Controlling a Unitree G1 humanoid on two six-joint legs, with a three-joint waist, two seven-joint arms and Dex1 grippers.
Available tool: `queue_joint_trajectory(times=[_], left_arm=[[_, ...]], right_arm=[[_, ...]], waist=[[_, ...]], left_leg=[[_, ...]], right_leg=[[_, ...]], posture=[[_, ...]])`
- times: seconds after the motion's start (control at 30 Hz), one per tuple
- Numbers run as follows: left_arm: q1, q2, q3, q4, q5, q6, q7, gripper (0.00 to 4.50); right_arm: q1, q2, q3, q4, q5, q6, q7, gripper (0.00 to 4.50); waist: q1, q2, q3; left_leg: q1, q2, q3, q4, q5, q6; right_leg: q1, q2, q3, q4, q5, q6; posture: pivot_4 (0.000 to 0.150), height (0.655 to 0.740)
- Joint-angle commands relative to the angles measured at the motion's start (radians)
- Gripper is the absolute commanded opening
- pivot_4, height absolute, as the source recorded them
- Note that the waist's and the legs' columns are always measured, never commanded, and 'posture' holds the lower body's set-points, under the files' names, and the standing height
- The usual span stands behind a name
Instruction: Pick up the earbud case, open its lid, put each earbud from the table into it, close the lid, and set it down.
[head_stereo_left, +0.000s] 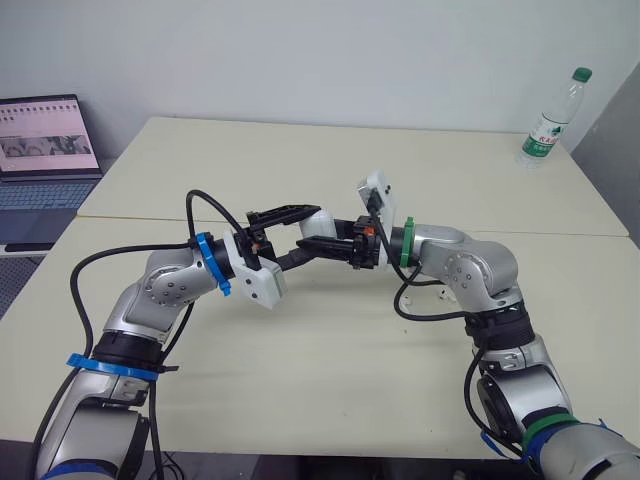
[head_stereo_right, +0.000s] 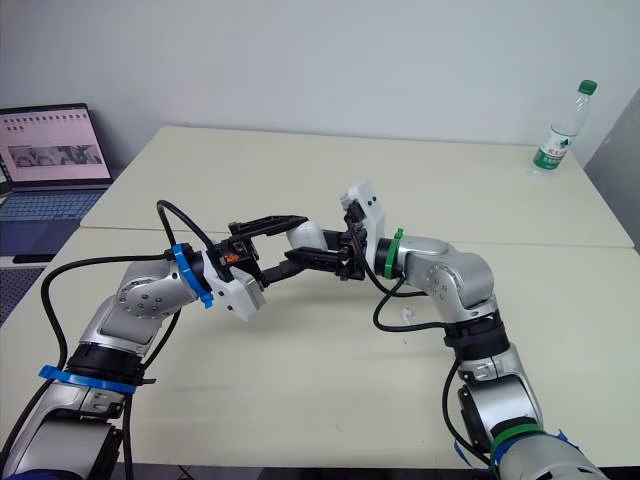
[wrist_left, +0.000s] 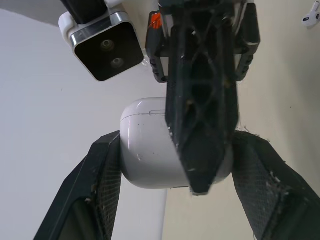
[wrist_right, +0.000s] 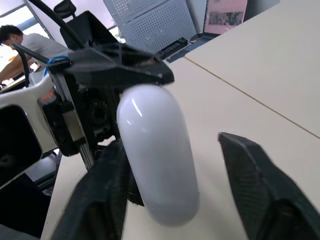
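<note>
Left wrist view, and there's the earbud case (wrist_left: 142, 145), white and clamped between the two fingers of the left gripper (wrist_left: 175, 142), up in the air over the middle of the desk (head_stereo_left: 300, 400). Its lid (wrist_left: 145, 106) sits closed, the seam a thin, tight line.

The right gripper (wrist_right: 172, 142) faces it from the opposite side with its jaws spread wide. One finger rests against the case, the other stands apart from it, and it grips nothing.

By my reading the pick-up is done and handing the case to the right gripper is the step in hand. Opening the lid, loading the earbuds, closing the lid and setting the case down all remain. An earbud (head_stereo_right: 406, 314) lies on the desk just beside the right arm, right of centre, not yet collected.

The left wrist view gives the seam, with a right finger (wrist_left: 200, 100) crossing the case. The right wrist view gives the smooth rounded side and the gap to the free finger. The eye views add a water bottle (head_stereo_left: 548, 125) at the far right corner.
</note>
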Motion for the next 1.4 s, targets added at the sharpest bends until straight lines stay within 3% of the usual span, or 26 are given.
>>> queue_joint_trajectory(times=[0.03,0.07,0.23,0.4,0.47,0.57,0.73,0.9,1.0,1.17,1.4], left_arm=[[-0.022,-0.001,0.000,-0.011,-0.006,-0.022,0.020,2.78],[-0.023,-0.001,-0.001,-0.009,-0.006,-0.024,0.021,2.78],[-0.026,-0.001,-0.007,-0.006,-0.021,-0.031,0.017,2.78],[0.004,0.018,-0.022,-0.044,-0.109,0.000,-0.033,4.36],[0.030,0.038,-0.019,-0.084,-0.161,0.049,-0.067,4.50],[0.069,0.082,-0.006,-0.157,-0.254,0.186,-0.140,4.50],[0.017,0.189,-0.010,-0.322,-0.533,0.765,-0.365,4.50],[-0.142,0.237,-0.043,-0.309,-0.576,1.069,-0.552,4.50],[-0.181,0.252,-0.062,-0.292,-0.570,1.101,-0.679,3.93],[-0.240,0.224,-0.099,-0.226,-0.483,1.096,-0.744,2.41],[-0.332,0.150,-0.148,-0.110,-0.389,1.064,-0.789,2.41]], right_arm=[[-0.024,-0.003,-0.028,-0.011,0.026,0.005,-0.002,1.28],[-0.023,-0.005,-0.026,-0.012,0.027,0.006,0.000,0.96],[-0.016,-0.006,-0.031,-0.020,0.036,0.007,0.001,0.92],[-0.003,-0.007,-0.037,-0.017,0.008,-0.023,-0.036,0.86],[0.021,-0.032,-0.012,-0.008,-0.050,-0.073,-0.054,0.86],[0.063,-0.080,0.054,-0.003,-0.148,-0.165,-0.054,0.86],[0.086,-0.126,0.162,0.033,-0.311,-0.328,-0.057,0.86],[0.088,-0.115,0.213,0.028,-0.371,-0.391,-0.036,0.86],[0.082,-0.101,0.238,0.009,-0.390,-0.398,-0.028,0.86],[0.059,-0.094,0.282,-0.013,-0.434,-0.420,-0.006,0.86],[0.028,-0.075,0.311,-0.017,-0.487,-0.448,0.003,0.86]], waist=[[0.000,0.000,0.000],[0.000,0.000,0.000],[0.000,0.000,0.000],[0.000,0.000,0.000],[-0.001,0.000,0.000],[-0.001,0.000,0.000],[-0.006,0.000,0.000],[-0.007,0.000,0.000],[-0.006,0.000,0.000],[-0.006,0.000,0.001],[-0.001,0.000,0.001]], left_leg=[[0.000,0.000,0.000,0.000,0.000,0.000],[0.000,0.000,0.000,0.000,0.000,0.000],[0.000,0.000,0.000,0.000,0.000,0.000],[0.000,0.000,0.000,0.000,0.000,0.000],[0.000,0.000,0.000,0.000,0.000,0.000],[0.000,0.000,0.000,0.000,0.000,0.000],[0.000,0.000,0.000,0.000,0.000,0.000],[0.001,0.000,0.000,0.000,0.000,0.000],[0.000,0.000,0.001,0.000,0.000,0.000],[0.000,0.001,-0.001,0.000,0.000,0.000],[0.000,0.001,-0.002,0.000,0.000,0.000]], right_leg=[[0.000,0.000,0.000,0.000,0.000,0.000],[0.000,0.000,0.000,0.000,0.000,0.000],[0.000,0.000,0.000,0.000,0.000,0.000],[0.000,0.000,0.000,0.000,0.000,0.000],[0.000,0.000,0.000,0.000,0.000,0.000],[0.000,0.000,0.000,-0.001,0.000,0.000],[0.000,0.002,0.000,0.000,0.000,0.000],[0.000,0.009,-0.001,0.000,-0.001,0.000],[0.000,0.009,-0.001,-0.001,-0.001,0.000],[-0.001,0.009,0.001,0.000,-0.002,-0.002],[-0.001,0.010,0.001,0.001,-0.003,-0.002]], posture=[[0.150,0.7400],[0.150,0.7400],[0.150,0.7400],[0.150,0.7400],[0.150,0.7400],[0.150,0.7400],[0.150,0.7400],[0.150,0.7400],[0.150,0.7400],[0.150,0.7400],[0.150,0.7400]])
